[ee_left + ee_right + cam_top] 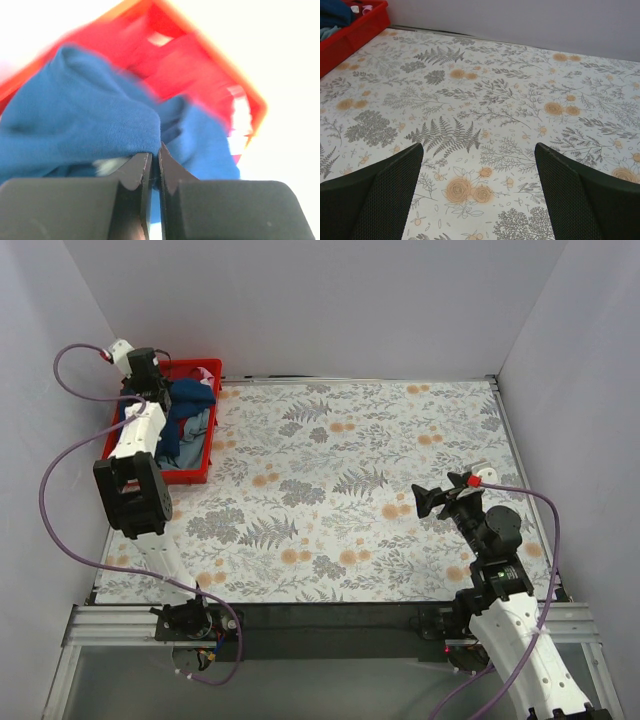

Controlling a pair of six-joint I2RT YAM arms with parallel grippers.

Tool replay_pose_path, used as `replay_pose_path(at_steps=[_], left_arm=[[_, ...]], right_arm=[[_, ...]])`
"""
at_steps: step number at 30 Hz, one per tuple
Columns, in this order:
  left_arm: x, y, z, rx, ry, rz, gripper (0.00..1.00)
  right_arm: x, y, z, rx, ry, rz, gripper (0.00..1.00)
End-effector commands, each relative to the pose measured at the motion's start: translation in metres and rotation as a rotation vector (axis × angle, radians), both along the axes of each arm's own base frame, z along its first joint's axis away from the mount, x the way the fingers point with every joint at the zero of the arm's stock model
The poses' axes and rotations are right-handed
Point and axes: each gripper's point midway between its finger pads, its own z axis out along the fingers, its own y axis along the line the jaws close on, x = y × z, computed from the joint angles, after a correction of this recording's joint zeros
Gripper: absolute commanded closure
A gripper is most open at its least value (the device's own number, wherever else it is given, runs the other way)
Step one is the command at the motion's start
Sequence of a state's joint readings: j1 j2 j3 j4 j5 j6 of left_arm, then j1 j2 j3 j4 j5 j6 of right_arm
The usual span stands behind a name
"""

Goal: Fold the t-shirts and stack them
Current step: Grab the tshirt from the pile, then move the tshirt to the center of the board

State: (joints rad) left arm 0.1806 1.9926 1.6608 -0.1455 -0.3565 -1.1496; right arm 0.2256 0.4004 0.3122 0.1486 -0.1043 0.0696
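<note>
The t-shirts lie bunched in a red crate (192, 477) at the table's far left. A navy blue shirt (190, 398) is on top, with a pale grey-blue one (197, 428) beside it. My left gripper (160, 405) is above the crate. In the left wrist view it (155, 152) is shut on a fold of the navy blue shirt (85, 110), and a strip of blue cloth shows between the fingers. My right gripper (435, 498) hangs open over the bare tablecloth at the right, with nothing between its fingers (395, 180).
A floral tablecloth (350, 470) covers the table. White walls close in the left, back and right. In the right wrist view the crate (365, 27) sits at the far left corner with cloth inside. The crate's wall (200, 70) rises behind the blue cloth.
</note>
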Motion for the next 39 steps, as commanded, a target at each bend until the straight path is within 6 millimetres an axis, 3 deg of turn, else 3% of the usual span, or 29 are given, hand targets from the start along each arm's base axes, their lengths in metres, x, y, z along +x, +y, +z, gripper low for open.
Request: replay_pose_path(at_steps=[1, 2, 3, 4, 6, 7, 8, 9, 10, 11, 12, 16, 20, 21, 24, 25, 26, 27, 28, 29, 30, 31, 32, 34, 35, 39], left_arm=[[0.006, -0.056, 0.151, 0.066, -0.273, -0.191, 1.0], [0.008, -0.078, 0.164, 0.063, -0.295, -0.263, 1.0], [0.011, -0.116, 0.173, 0.063, -0.309, -0.348, 1.0], [0.011, -0.129, 0.194, 0.08, -0.342, -0.396, 1.0], [0.006, -0.204, 0.215, 0.065, -0.383, -0.568, 1.0], [0.0, -0.222, 0.241, 0.066, -0.431, -0.616, 1.0], [-0.005, -0.239, 0.254, 0.059, -0.455, -0.661, 1.0], [-0.014, -0.272, 0.267, 0.044, -0.483, -0.76, 1.0], [-0.021, -0.285, 0.279, 0.038, -0.499, -0.8, 1.0], [-0.034, -0.297, 0.309, 0.041, -0.562, -0.844, 1.0], [-0.049, -0.32, 0.323, 0.02, -0.593, -0.928, 1.0], [-0.093, -0.349, 0.361, -0.023, -0.672, -1.09, 1.0], [-0.118, -0.358, 0.351, -0.035, -0.633, -1.192, 1.0], [-0.112, -0.36, 0.316, -0.058, -0.551, -1.198, 1.0], [-0.124, -0.353, 0.27, -0.069, -0.447, -1.184, 0.96], [-0.121, -0.35, 0.21, -0.099, -0.324, -1.16, 0.9], [-0.129, -0.337, 0.201, -0.089, -0.311, -1.093, 0.81], [-0.132, -0.326, 0.181, -0.092, -0.275, -1.031, 0.66], [-0.137, -0.313, 0.114, -0.111, -0.136, -0.958, 0.56], [-0.137, -0.289, 0.091, -0.093, -0.089, -0.817, 0.48], [-0.149, -0.276, 0.08, -0.081, -0.071, -0.765, 0.36], [-0.164, -0.265, 0.038, -0.081, 0.024, -0.722, 0.33], [-0.173, -0.256, 0.022, -0.083, 0.054, -0.678, 0.3], [-0.192, -0.243, 0.012, -0.07, 0.07, -0.636, 0.26], [-0.205, -0.239, -0.012, -0.069, 0.121, -0.634, 0.25], [-0.234, -0.242, -0.043, -0.124, 0.193, -0.664, 0.25]], right_arm=[[-0.003, 0.012, 0.023, -0.014, -0.048, 0.075, 0.01], [-0.002, 0.014, 0.027, -0.015, -0.051, 0.082, 0.02], [-0.002, 0.015, 0.028, -0.019, -0.046, 0.09, 0.02], [-0.002, 0.016, 0.029, -0.021, -0.042, 0.096, 0.02], [-0.002, 0.016, 0.039, -0.027, -0.057, 0.1, 0.02], [-0.002, 0.016, 0.04, -0.033, -0.056, 0.1, 0.02], [-0.001, 0.016, 0.048, -0.034, -0.068, 0.097, 0.02], [-0.001, 0.015, 0.051, -0.038, -0.075, 0.095, 0.02], [-0.002, 0.015, 0.056, -0.041, -0.086, 0.095, 0.02], [-0.002, 0.014, 0.059, -0.047, -0.096, 0.094, 0.02], [-0.001, 0.014, 0.065, -0.045, -0.107, 0.088, 0.02], [0.001, 0.01, 0.075, -0.069, -0.128, 0.07, 0.02], [0.002, 0.011, 0.074, -0.079, -0.11, 0.076, 0.02], [0.002, 0.012, 0.072, -0.079, -0.102, 0.083, 0.02], [0.002, 0.017, 0.066, -0.075, -0.067, 0.109, 0.02], [0.003, 0.019, 0.062, -0.075, -0.05, 0.119, 0.02], [0.003, 0.021, 0.059, -0.076, -0.037, 0.135, 0.02], [0.0, 0.028, 0.056, -0.075, -0.026, 0.18, 0.02], [0.0, 0.033, 0.05, -0.077, -0.004, 0.207, 0.02], [-0.001, 0.037, 0.046, -0.079, 0.009, 0.235, 0.02], [-0.002, 0.041, 0.043, -0.073, 0.025, 0.258, 0.02], [-0.001, 0.045, 0.033, -0.022, 0.092, 0.261, 0.02], [-0.001, 0.048, 0.031, -0.022, 0.105, 0.281, 0.02], [-0.004, 0.061, 0.021, -0.01, 0.159, 0.363, 0.02], [-0.003, 0.063, 0.017, 0.003, 0.184, 0.369, 0.02], [0.007, 0.074, -0.003, 0.063, 0.346, 0.394, 0.02]])
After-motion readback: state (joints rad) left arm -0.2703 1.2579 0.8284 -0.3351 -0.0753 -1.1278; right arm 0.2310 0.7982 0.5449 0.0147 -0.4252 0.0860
